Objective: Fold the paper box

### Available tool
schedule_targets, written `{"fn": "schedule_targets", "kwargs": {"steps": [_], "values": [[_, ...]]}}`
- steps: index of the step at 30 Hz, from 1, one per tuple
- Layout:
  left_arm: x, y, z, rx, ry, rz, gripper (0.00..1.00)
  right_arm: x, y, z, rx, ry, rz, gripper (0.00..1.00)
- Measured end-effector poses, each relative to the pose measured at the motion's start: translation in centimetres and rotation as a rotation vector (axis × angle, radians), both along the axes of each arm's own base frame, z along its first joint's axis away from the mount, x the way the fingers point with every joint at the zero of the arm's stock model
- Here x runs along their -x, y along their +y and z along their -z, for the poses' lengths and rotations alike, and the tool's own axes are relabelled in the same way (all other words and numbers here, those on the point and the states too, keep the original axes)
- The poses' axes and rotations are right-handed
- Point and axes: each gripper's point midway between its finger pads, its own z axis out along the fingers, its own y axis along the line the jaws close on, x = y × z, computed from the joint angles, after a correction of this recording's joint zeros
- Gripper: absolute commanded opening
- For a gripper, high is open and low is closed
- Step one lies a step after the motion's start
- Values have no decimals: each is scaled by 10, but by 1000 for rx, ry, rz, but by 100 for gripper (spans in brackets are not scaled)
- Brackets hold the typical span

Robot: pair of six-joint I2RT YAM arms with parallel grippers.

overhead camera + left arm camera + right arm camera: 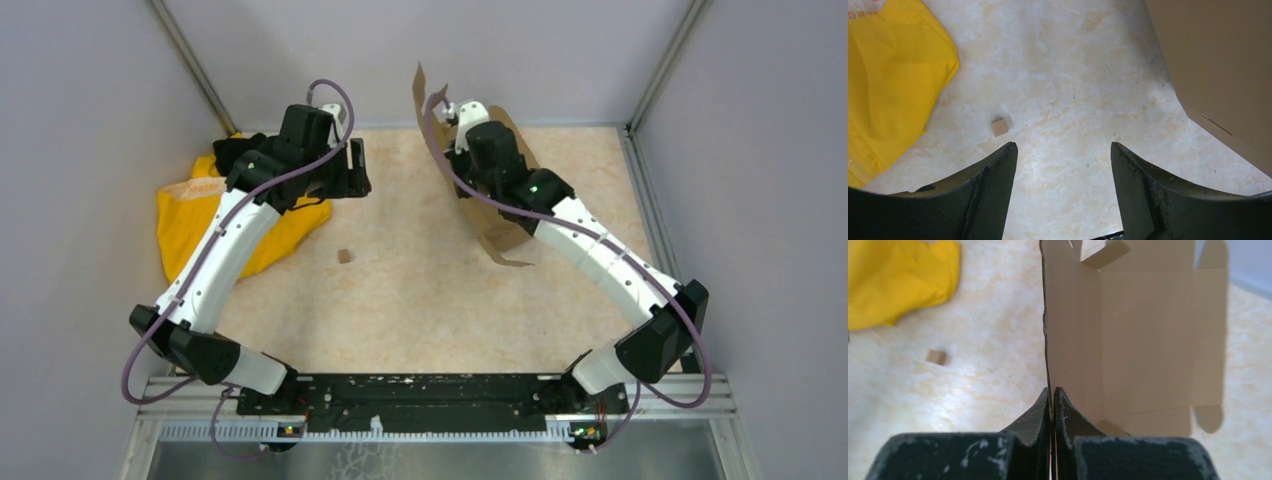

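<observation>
Marbled beige tabletop [420,300] sat between grey walls. The right gripper [1053,396] was pinched tight on one edge panel of the paper box [1143,340], holding the sheet upright at the table's 1 o'clock. The left gripper [1063,150] stood spread wide at 11 o'clock, holding nothing. A yellow cloth [185,215] lay at 9 o'clock; the orange print on it could not be read. A cardboard scrap [345,256] lay near centre.

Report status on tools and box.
Left tool open, empty. Right tool shut on paper box edge, box not folded yet. Cardboard scrap, yellow cloth nearby.
</observation>
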Motion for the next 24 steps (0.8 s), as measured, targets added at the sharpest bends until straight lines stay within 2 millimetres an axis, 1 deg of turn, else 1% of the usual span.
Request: {"fn": "schedule_targets", "kwargs": {"steps": [3,5,6,7,10,14,19,22,24], "values": [[0,4,6,-8,15,-10,75,-7,0,-3,-141,71,30,0],[-1,6,7,-8,16,-15,75,-9,3,2,-226,138,38,0],[-1,7,6,-7,14,-17,75,-8,13,8,-305,205,33,0],[-2,8,6,-7,13,-20,75,-11,10,9,-310,208,43,0],[-3,9,6,-5,9,-25,75,-13,18,29,-416,306,86,0],[-2,12,13,-11,23,-29,75,-7,29,59,-533,425,148,0],[-1,13,19,-17,36,-27,75,-5,40,88,-713,528,236,0],[-2,13,19,-17,35,-28,75,-6,44,95,-822,566,274,0],[-2,14,20,-16,36,-30,74,-9,47,93,-897,574,288,0]]}}
